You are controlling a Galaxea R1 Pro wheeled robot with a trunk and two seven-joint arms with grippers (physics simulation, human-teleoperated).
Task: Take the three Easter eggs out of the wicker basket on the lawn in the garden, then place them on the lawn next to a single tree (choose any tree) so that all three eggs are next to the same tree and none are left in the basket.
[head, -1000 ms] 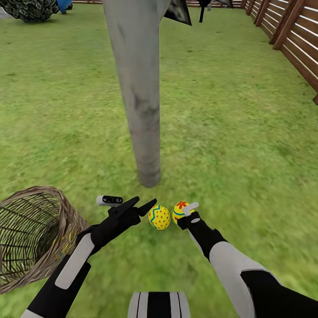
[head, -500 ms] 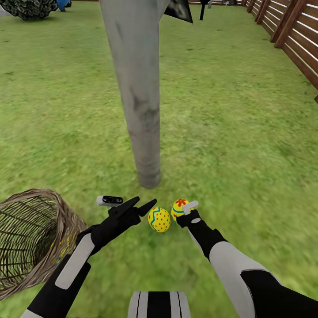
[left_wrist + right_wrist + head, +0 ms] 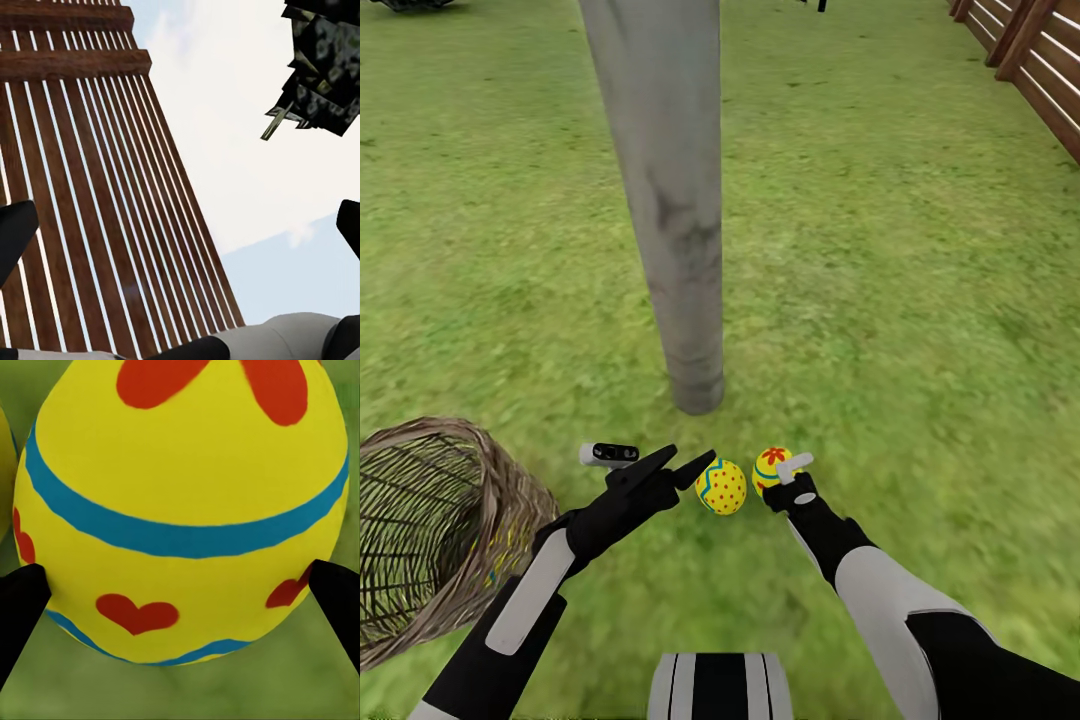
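Note:
Two Easter eggs show on the lawn (image 3: 920, 330) just in front of the tree (image 3: 678, 200), a pale-grey trunk. The red-dotted egg (image 3: 722, 487) lies free on the grass. My left gripper (image 3: 685, 459) hovers open beside it, nothing between its black fingers (image 3: 13, 236). The egg with a red flower and hearts (image 3: 768, 466) (image 3: 184, 510) sits between the fingers (image 3: 21, 607) of my right gripper (image 3: 788, 472), which touch its sides. The wicker basket (image 3: 430, 530) lies tipped at my left. A yellow patch (image 3: 506, 556) shows through its weave; I cannot tell what it is.
A brown slat fence (image 3: 1040, 60) (image 3: 82, 187) runs along the right. The left wrist view points up at sky and dark foliage (image 3: 319, 67). Open grass stretches behind and to both sides of the trunk.
The head view has tilted slightly down, so the far bush and foliage have slid out of the top. Both arms and both eggs hold their places.

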